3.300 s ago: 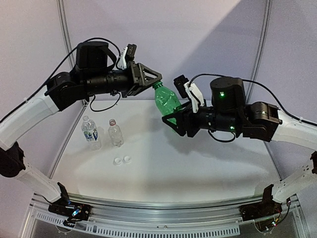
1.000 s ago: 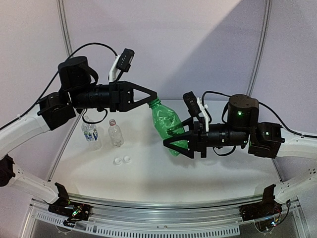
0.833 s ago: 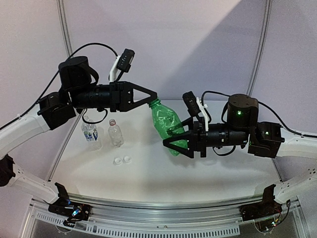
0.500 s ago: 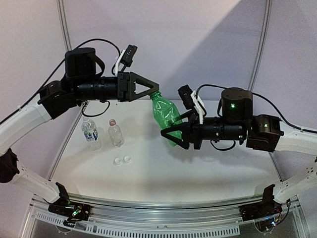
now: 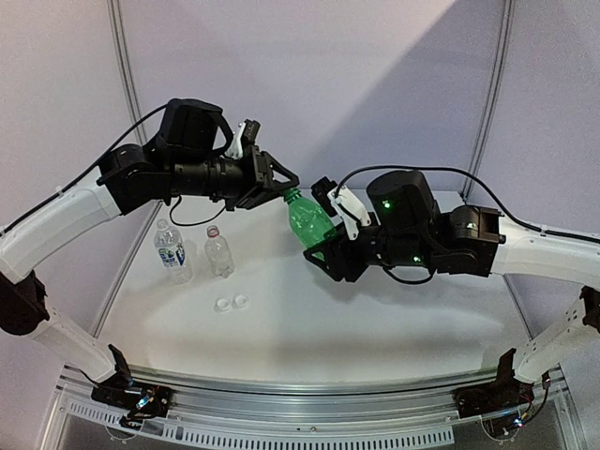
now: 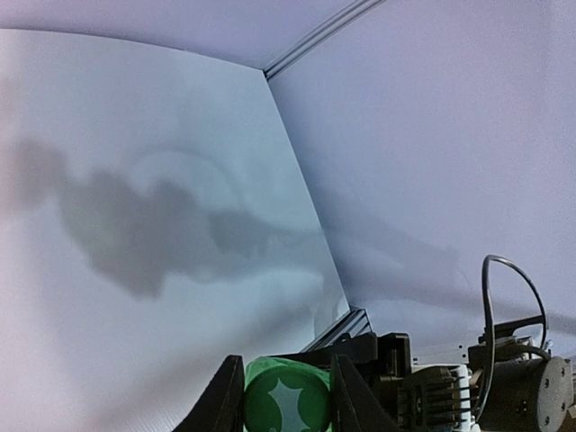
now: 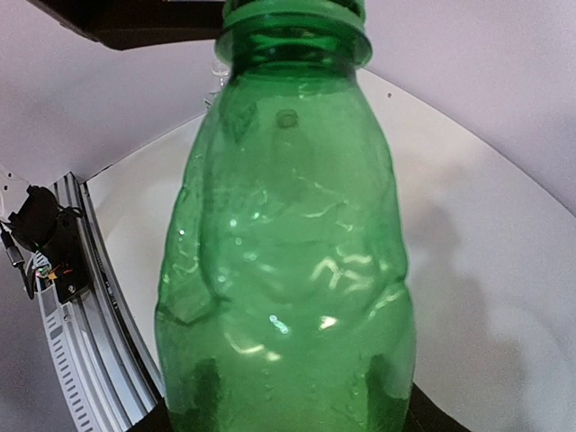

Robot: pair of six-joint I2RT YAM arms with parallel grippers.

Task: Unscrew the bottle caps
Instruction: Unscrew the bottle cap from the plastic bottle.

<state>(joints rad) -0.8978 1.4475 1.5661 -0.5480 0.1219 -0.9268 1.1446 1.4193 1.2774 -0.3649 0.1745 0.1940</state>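
Note:
A green bottle point(image 5: 309, 223) hangs tilted above the table, neck up and to the left. My right gripper point(image 5: 325, 255) is shut on its lower body; in the right wrist view the bottle point(image 7: 288, 261) fills the frame, with the dark fingers at its base around the gripper point(image 7: 288, 416). My left gripper point(image 5: 284, 192) is shut on the green cap point(image 6: 288, 398), one finger on each side, gripper point(image 6: 288, 403). A labelled clear bottle point(image 5: 172, 251) and a shorter clear bottle point(image 5: 218, 251) stand on the table at the left. Two white caps point(image 5: 232, 302) lie in front of them.
The white table point(image 5: 375, 319) has a metal rail point(image 5: 309, 394) along its near edge. Grey walls with upright posts close the back. The left arm's black gripper body point(image 7: 135, 22) shows above the bottle's neck in the right wrist view.
The right arm lowered the green bottle a little. The left gripper followed the neck, closed onto the green cap and rolled at the wrist.

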